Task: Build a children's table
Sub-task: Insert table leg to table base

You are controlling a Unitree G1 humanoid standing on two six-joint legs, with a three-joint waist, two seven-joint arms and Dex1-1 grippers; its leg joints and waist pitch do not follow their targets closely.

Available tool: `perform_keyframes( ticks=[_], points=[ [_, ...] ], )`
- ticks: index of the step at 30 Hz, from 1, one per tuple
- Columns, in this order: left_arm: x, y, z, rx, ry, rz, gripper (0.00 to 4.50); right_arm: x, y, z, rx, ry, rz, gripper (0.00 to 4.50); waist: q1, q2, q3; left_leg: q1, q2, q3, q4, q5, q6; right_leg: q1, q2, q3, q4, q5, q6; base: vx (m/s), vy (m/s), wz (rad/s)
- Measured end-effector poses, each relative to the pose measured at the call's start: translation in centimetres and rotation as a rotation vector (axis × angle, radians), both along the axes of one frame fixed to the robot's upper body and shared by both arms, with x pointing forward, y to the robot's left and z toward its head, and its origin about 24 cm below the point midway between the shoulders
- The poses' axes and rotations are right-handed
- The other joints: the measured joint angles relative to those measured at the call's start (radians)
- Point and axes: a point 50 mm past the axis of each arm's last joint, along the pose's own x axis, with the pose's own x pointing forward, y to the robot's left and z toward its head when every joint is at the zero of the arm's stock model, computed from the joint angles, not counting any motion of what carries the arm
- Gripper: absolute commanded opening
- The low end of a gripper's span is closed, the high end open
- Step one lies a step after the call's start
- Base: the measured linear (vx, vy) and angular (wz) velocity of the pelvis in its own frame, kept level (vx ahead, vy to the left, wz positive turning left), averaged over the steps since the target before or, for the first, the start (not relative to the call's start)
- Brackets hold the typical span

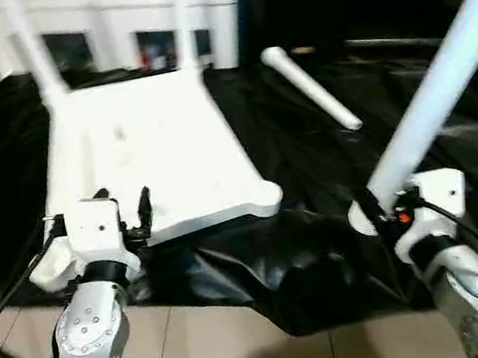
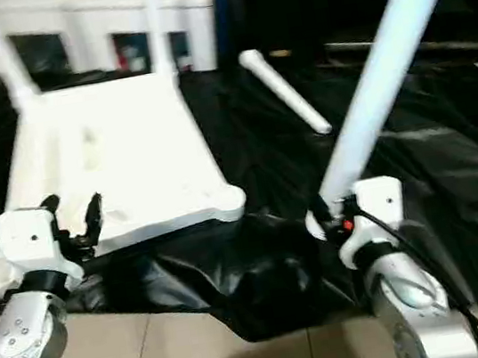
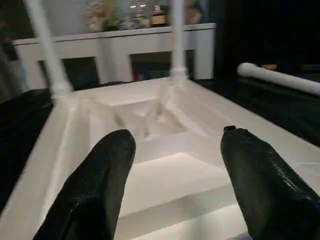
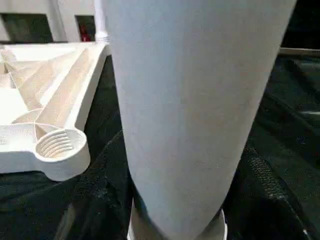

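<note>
While our right gripper clamps a white leg, our left gripper hangs open and empty over the tabletop's near edge; another leg lies far right.

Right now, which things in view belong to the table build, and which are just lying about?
Part of the job:
- tabletop, upside down, two legs already standing in its far corners
- leg gripped in the right claw
- loose leg lying on the black sheet
- empty near corner socket

Just there:
- black sheet
- white cabinet behind
</note>
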Motion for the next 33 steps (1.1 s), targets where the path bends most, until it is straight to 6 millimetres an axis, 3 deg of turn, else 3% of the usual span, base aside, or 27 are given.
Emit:
perform_keyframes(
  ticks=[2,3,4,5,6,7,8,9,10,12,13,14,16,18,20,22,23,24,25,26,27,28,29,30,31,32,33],
  points=[
    [0.0,0.0,0.0,0.004,0.002,-0.002,3.20,0.0,0.4,0.0,0.008,-0.003,0.018,1.93,-0.012,0.002,0.007,0.008,0.000,-0.005,-0.002,0.000,0.000,0.010,0.001,-0.004,-0.004,0.000,0.000,-0.016,0.025,-0.09],
    [0.0,0.0,0.0,0.005,0.002,-0.005,3.20,0.0,0.6,-0.1,0.016,-0.002,0.028,1.93,-0.010,0.008,0.016,0.015,0.000,0.001,-0.007,0.000,0.000,0.017,0.000,0.001,0.026,-0.017,0.000,0.000,0.000,0.00],
    [0.0,0.0,0.0,0.007,-0.002,-0.010,3.20,0.0,0.7,-0.1,0.018,0.000,0.032,1.93,-0.008,0.003,0.017,0.019,0.000,0.010,-0.007,0.000,0.000,0.016,-0.001,0.012,0.069,-0.056,-0.008,-0.057,-0.023,0.01],
    [0.2,-0.2,0.4,0.010,-0.021,-0.023,3.20,0.0,0.7,-0.1,0.018,0.000,0.032,1.93,0.019,-0.023,0.015,0.029,0.000,0.052,-0.001,0.000,0.000,0.028,-0.003,0.061,0.156,-0.129,-0.009,0.035,-0.102,0.07],
    [0.0,-0.2,0.1,0.003,-0.015,-0.017,3.20,0.2,0.8,0.1,0.010,-0.008,0.045,1.93,0.032,-0.040,0.017,0.041,0.002,0.064,0.044,-0.024,-0.004,0.028,0.001,0.082,0.172,-0.140,0.005,0.035,-0.102,0.07],
    [-0.3,-0.2,-0.5,-0.003,0.011,-0.011,3.20,0.2,0.9,0.2,0.006,-0.010,0.056,1.93,0.048,-0.029,0.018,0.031,-0.005,0.030,0.115,-0.069,0.010,0.035,0.004,0.079,0.172,-0.141,0.005,0.103,-0.084,-0.02],
    [-0.4,-0.1,-0.9,-0.005,0.030,-0.007,3.20,0.2,0.9,0.1,0.005,-0.006,0.065,1.93,0.054,-0.020,0.021,0.033,-0.039,-0.018,0.168,-0.081,0.030,0.046,0.005,0.082,0.166,-0.141,0.005,0.080,-0.002,-0.02],
    [-0.4,-0.2,-1.0,-0.005,0.034,-0.009,3.20,0.1,0.9,0.0,0.002,-0.001,0.068,1.93,0.059,-0.013,0.021,0.050,-0.065,-0.036,0.176,-0.091,0.043,0.051,0.006,0.084,0.157,-0.141,0.005,0.080,-0.002,-0.02],
    [-0.2,-0.5,-0.8,-0.004,0.027,-0.023,3.20,0.1,0.7,0.0,-0.009,0.002,0.069,1.93,0.060,0.002,0.017,0.081,-0.076,-0.032,0.108,-0.136,0.044,0.054,0.025,0.086,0.134,-0.140,0.005,0.060,0.012,0.22],
    [0.0,-0.6,-0.6,0.006,0.020,-0.034,3.20,0.1,0.9,-0.3,-0.005,0.012,0.082,1.93,0.045,-0.003,0.016,0.099,-0.074,-0.020,0.052,-0.131,0.026,0.055,0.033,0.091,0.095,-0.134,-0.025,-0.018,0.005,0.33],
    [-0.2,-0.4,-0.8,0.012,0.030,-0.031,3.20,0.3,1.3,-0.1,0.001,0.004,0.099,1.93,0.036,-0.003,0.014,0.101,-0.074,-0.022,0.040,-0.124,0.028,0.054,0.032,0.083,0.095,-0.141,-0.069,0.000,0.000,0.00],
    [-0.3,-0.1,-0.9,0.016,0.039,-0.023,3.20,0.5,1.6,0.2,0.007,-0.007,0.112,1.93,0.024,-0.006,0.013,0.102,-0.074,-0.022,0.040,-0.124,0.029,0.052,0.030,0.080,0.099,-0.144,-0.083,0.069,0.023,0.03],
    [-0.4,0.1,-1.0,0.022,0.049,-0.018,3.20,0.6,1.6,0.3,0.007,-0.013,0.117,1.93,-0.010,-0.026,0.001,0.107,-0.084,-0.020,0.039,-0.128,0.035,0.051,0.013,0.080,0.099,-0.111,-0.052,0.083,0.008,0.03],
    [-0.4,-0.5,-1.1,-0.002,0.050,-0.029,3.20,0.5,1.1,0.3,-0.006,-0.010,0.102,1.93,-0.014,-0.036,-0.008,0.099,-0.086,-0.026,0.046,-0.139,0.054,0.077,0.021,0.089,0.075,-0.103,-0.001,0.155,-0.026,0.09],
    [-0.4,-1.3,-1.2,-0.019,0.052,-0.054,3.20,0.5,0.5,0.1,-0.015,-0.003,0.081,1.93,-0.006,-0.020,-0.009,0.069,-0.083,-0.040,0.081,-0.150,0.079,0.092,0.030,0.086,0.056,-0.103,-0.001,0.122,0.001,0.04],
    [-0.3,-0.9,-1.2,-0.015,0.050,-0.041,3.20,0.5,0.6,0.1,-0.014,-0.003,0.085,1.93,0.013,0.010,-0.015,0.031,-0.063,-0.046,0.059,-0.100,0.061,0.111,0.050,0.074,0.038,-0.108,0.001,0.094,0.024,0.01],
    [-0.4,-0.6,-1.1,-0.010,0.049,-0.027,3.20,0.5,0.9,0.0,-0.008,0.003,0.096,1.93,0.012,0.012,-0.014,0.035,-0.060,-0.051,0.060,-0.100,0.050,0.113,0.051,0.070,0.039,-0.116,-0.001,0.149,0.042,0.00],
    [-0.4,-0.2,-1.1,-0.005,0.048,-0.013,3.20,0.7,1.6,0.0,0.000,0.003,0.124,1.93,0.004,0.008,-0.012,0.039,-0.068,-0.056,0.056,-0.104,0.050,0.102,0.050,0.063,0.052,-0.131,-0.030,0.149,0.042,0.00],
    [-0.5,0.4,-1.1,0.006,0.048,0.009,3.20,0.8,2.3,0.2,0.006,-0.004,0.159,1.93,-0.009,-0.009,-0.014,0.042,-0.078,-0.061,0.053,-0.109,0.056,0.074,0.037,0.062,0.113,-0.145,-0.045,0.170,0.012,0.08],
    [-0.5,0.5,-1.1,0.008,0.050,0.015,3.20,0.8,2.3,0.2,0.007,-0.004,0.164,1.93,-0.016,-0.012,-0.016,0.047,-0.079,-0.061,0.053,-0.115,0.059,0.045,0.035,0.060,0.162,-0.149,-0.034,0.145,-0.008,0.06],
    [-0.5,0.5,-1.0,0.005,0.048,0.013,3.20,0.8,2.2,0.1,0.004,-0.003,0.163,1.93,-0.024,-0.018,-0.020,0.053,-0.081,-0.060,0.052,-0.121,0.064,0.003,0.031,0.062,0.190,-0.143,-0.007,0.145,-0.008,0.06],
    [-0.5,0.4,-1.0,0.003,0.044,0.011,3.20,0.8,2.1,0.2,0.001,-0.003,0.162,1.93,-0.033,-0.026,-0.022,0.054,-0.086,-0.058,0.051,-0.125,0.064,-0.028,0.022,0.063,0.182,-0.132,0.011,0.108,-0.030,-0.01],
    [-0.5,0.3,-0.9,0.001,0.042,0.009,3.20,0.8,2.0,0.2,-0.002,-0.004,0.163,1.93,-0.042,-0.047,-0.022,0.061,-0.096,-0.053,0.050,-0.129,0.061,-0.048,0.010,0.073,0.148,-0.119,0.013,0.080,-0.065,-0.01],
    [-0.6,0.3,-0.9,0.001,0.042,0.009,3.20,0.8,1.9,0.2,-0.004,-0.003,0.163,1.93,-0.043,-0.070,-0.020,0.068,-0.110,-0.040,0.049,-0.135,0.054,-0.049,-0.005,0.092,0.101,-0.064,0.010,0.080,-0.065,-0.01],
    [-0.6,-0.1,-1.3,-0.017,0.055,0.004,3.20,0.7,1.3,0.0,-0.018,0.009,0.146,1.93,-0.037,-0.085,-0.016,0.076,-0.111,-0.035,0.066,-0.153,0.068,-0.032,0.001,0.105,0.101,-0.050,0.006,0.067,-0.120,0.05],
    [-0.7,-0.7,-1.5,-0.027,0.065,-0.017,3.20,0.8,0.8,-0.2,-0.026,0.020,0.134,1.93,-0.027,-0.078,-0.012,0.079,-0.107,-0.040,0.085,-0.167,0.104,-0.019,0.009,0.106,0.093,-0.052,0.002,0.084,-0.120,-0.02],
    [-0.8,-0.9,-1.6,-0.029,0.067,-0.026,3.20,0.8,0.6,-0.2,-0.028,0.025,0.124,1.93,-0.021,-0.071,-0.009,0.067,-0.107,-0.049,0.111,-0.169,0.106,-0.007,0.018,0.107,0.084,-0.053,-0.001,0.084,-0.120,-0.02]
  ],
)
